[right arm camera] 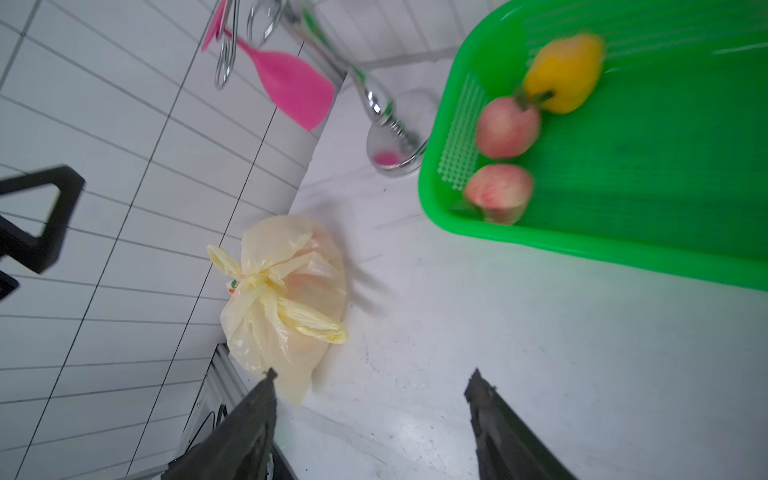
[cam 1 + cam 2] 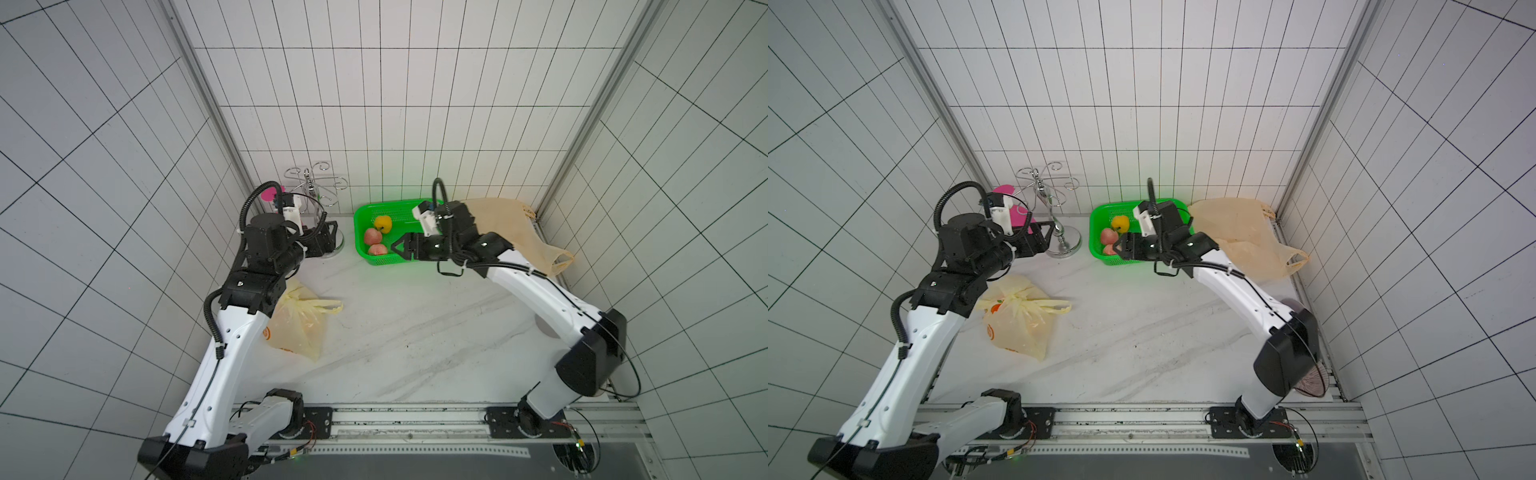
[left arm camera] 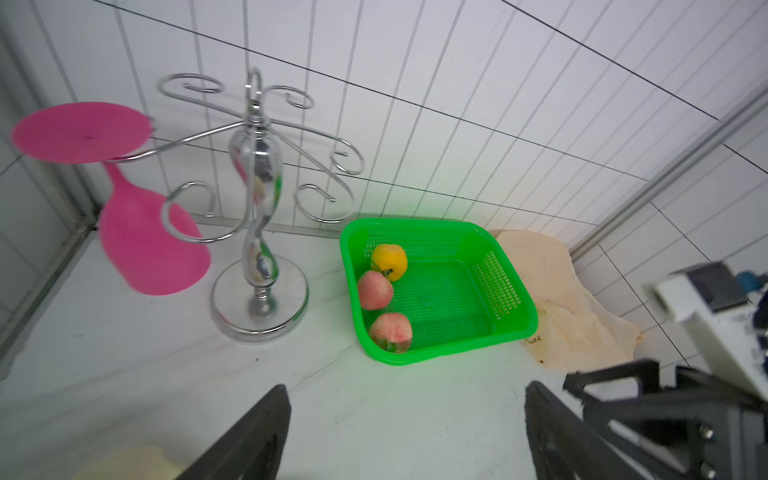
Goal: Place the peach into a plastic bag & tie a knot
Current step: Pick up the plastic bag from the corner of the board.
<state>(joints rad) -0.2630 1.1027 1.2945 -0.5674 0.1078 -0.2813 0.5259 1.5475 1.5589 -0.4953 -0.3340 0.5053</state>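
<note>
A yellowish plastic bag lies on the white table beside my left arm, its handles tied in a knot. A faint pinkish shape shows through its film. Two loose peaches sit at the left end of a green basket. My left gripper hangs open and empty above the table near the chrome stand, away from the bag. My right gripper is open and empty too, held high above the table in front of the basket.
A yellow pepper shares the basket. A chrome cup stand with a pink goblet hanging upside down stands at the back left. A second beige bag lies crumpled at the back right. Tiled walls close in on three sides.
</note>
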